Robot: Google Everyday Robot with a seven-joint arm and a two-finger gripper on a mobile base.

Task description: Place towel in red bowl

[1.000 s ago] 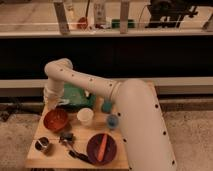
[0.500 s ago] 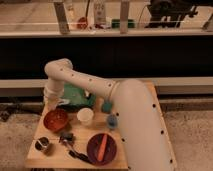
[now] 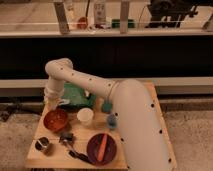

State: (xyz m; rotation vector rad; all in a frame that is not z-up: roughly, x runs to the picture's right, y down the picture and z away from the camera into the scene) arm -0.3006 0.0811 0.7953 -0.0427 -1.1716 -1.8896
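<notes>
The thick, rounded cream-white arm [image 3: 125, 100] has small dark holes and a pale gripper [image 3: 52, 103] at its lower-left end.

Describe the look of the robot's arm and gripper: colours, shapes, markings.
The arm is cream-white, built of thick, smooth, rounded tubes with a bulbous joint, and small dark dots run along its shell. No cables show. The gripper, at the back left of the table near the red bowl, looks the same pale white.

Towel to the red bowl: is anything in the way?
Nothing visible. The towel lies just behind the red bowl, with only the gripper over the gap by the towel's edge. The cup stands aside.
</notes>
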